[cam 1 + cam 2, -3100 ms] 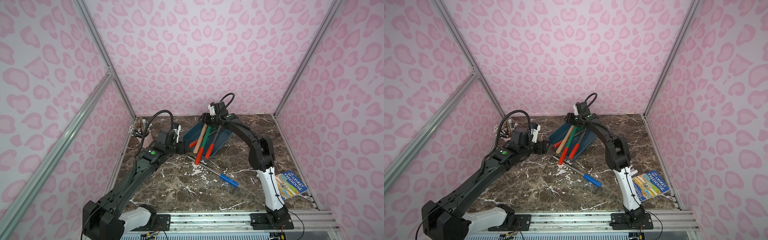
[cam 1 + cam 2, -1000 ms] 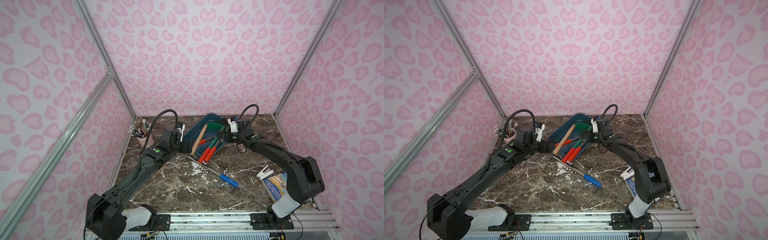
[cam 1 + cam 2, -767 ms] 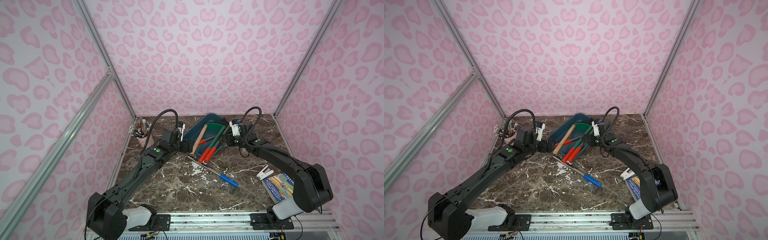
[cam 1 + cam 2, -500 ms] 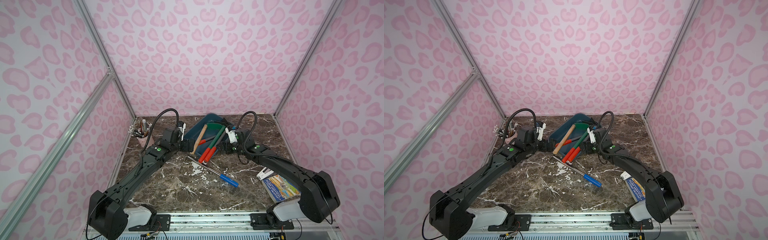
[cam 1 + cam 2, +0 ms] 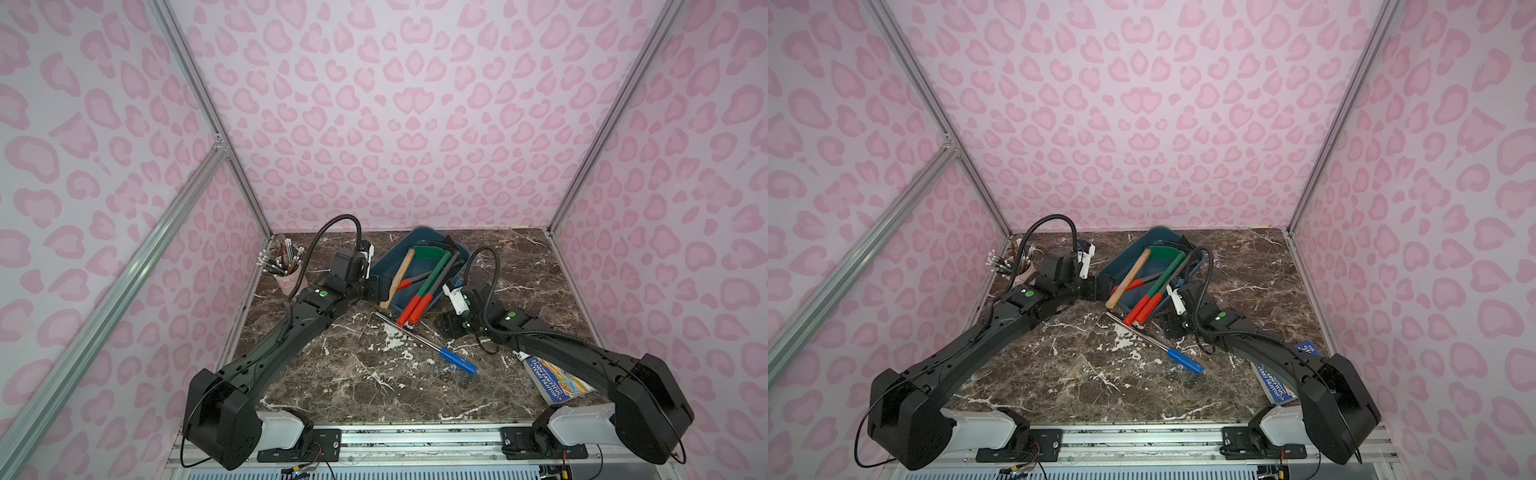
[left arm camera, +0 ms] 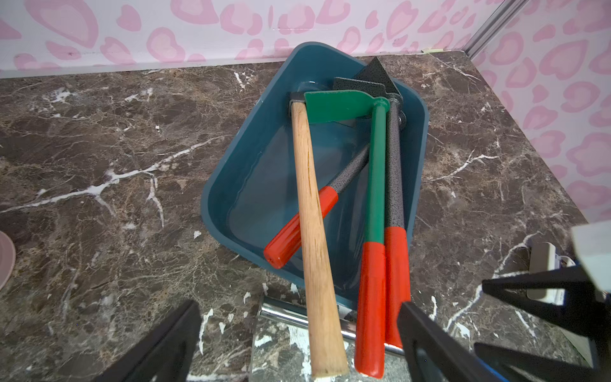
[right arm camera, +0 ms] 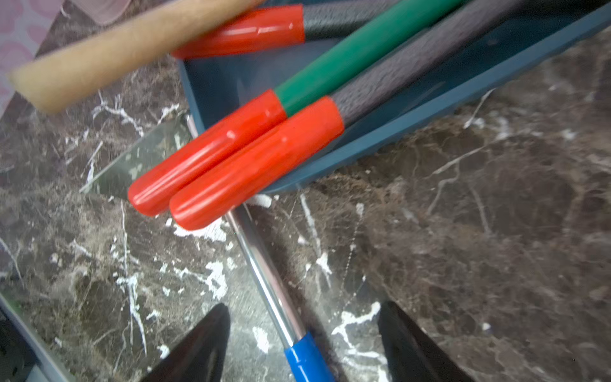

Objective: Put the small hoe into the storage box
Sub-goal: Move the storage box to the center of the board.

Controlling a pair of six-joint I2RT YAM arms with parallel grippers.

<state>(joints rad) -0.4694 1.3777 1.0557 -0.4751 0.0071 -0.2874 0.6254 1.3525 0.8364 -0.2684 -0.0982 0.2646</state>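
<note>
Marble tabletop (image 6: 99,148); hammer head (image 6: 296,97) under hoe (image 6: 377,172)

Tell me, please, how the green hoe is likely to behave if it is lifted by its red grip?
The green hoe looks like rigid painted metal, so it should lift stiffly. Its broad blade probably makes it head-heavy, so it may tip blade-down. The glossy red grip could be slippery.

The book (image 5: 555,374) lies mostly hidden beneath the right arm (image 5: 561,345), well behind the right claw (image 7: 302,306). Ahead of that claw, the wooden handle (image 7: 132,43) is blurred, its head cut off.
</note>
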